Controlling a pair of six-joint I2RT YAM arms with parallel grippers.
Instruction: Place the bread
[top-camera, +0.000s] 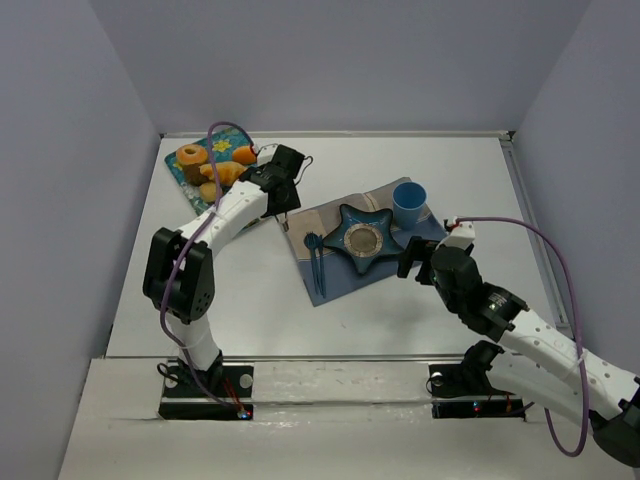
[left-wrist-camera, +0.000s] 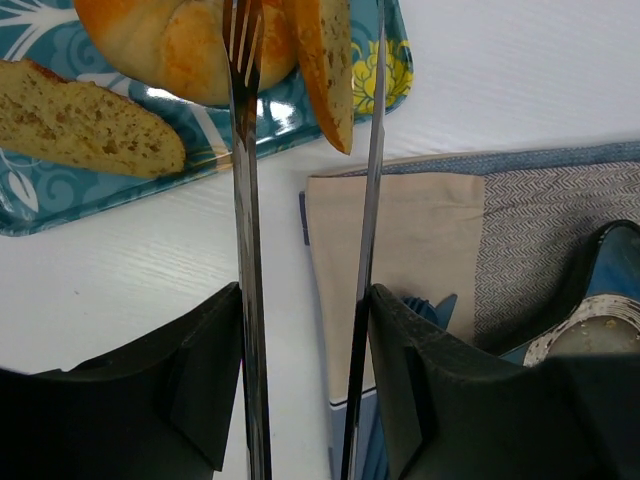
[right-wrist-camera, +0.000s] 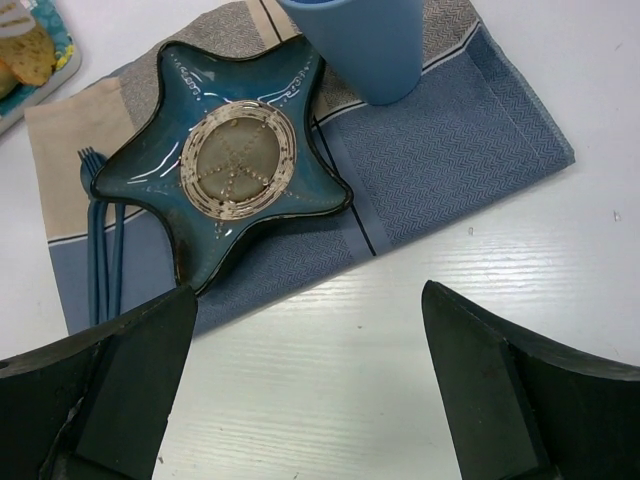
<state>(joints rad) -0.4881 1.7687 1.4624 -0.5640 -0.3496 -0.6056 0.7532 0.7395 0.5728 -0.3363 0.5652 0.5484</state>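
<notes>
The left gripper, clamped on metal tongs, should probably pinch the soft, light, crushable bread wedge gently mid-length, while the right gripper hangs open.

I find left arm stretched forward, left gripper clamped on tongs; right arm bent, right gripper jaws wide.

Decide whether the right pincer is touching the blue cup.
Apart. The right wrist view shows cloth and table lying between the open right pincer and the blue cup.
</notes>
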